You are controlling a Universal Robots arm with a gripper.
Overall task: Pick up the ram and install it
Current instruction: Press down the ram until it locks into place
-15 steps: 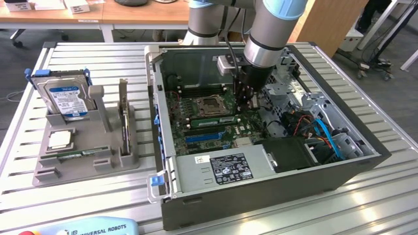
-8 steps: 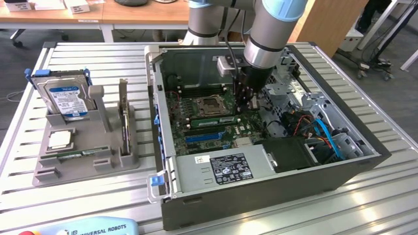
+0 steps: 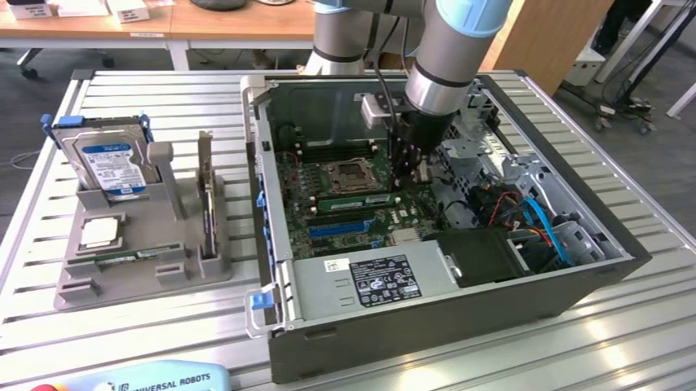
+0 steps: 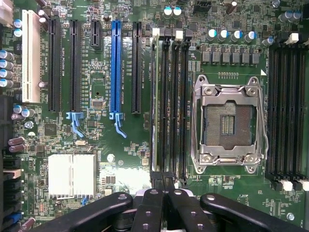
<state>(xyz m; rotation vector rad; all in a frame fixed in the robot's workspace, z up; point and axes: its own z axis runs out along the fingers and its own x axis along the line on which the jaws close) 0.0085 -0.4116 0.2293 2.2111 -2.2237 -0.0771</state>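
One ram (image 3: 354,198), a thin green stick, stands on edge in a memory slot just below the processor socket (image 3: 348,173) inside the open computer case (image 3: 277,244). My gripper (image 3: 410,181) hangs straight down over that stick's end on the exterior view's right. Its black fingers (image 4: 157,193) are shut together with nothing visible between them. In the wrist view my gripper (image 4: 164,186) sits over the end of the black memory slots (image 4: 169,106) beside the socket (image 4: 229,123). A second ram (image 3: 136,255) stands on edge in the grey holder (image 3: 174,273) outside the case.
The holder also carries a blue-labelled hard drive (image 3: 109,159) and a square silver processor chip (image 3: 98,232). The case walls ring the motherboard. A power supply box (image 3: 376,281) and blue cables (image 3: 544,228) crowd the case's right and near side. A desk (image 3: 163,24) stands behind.
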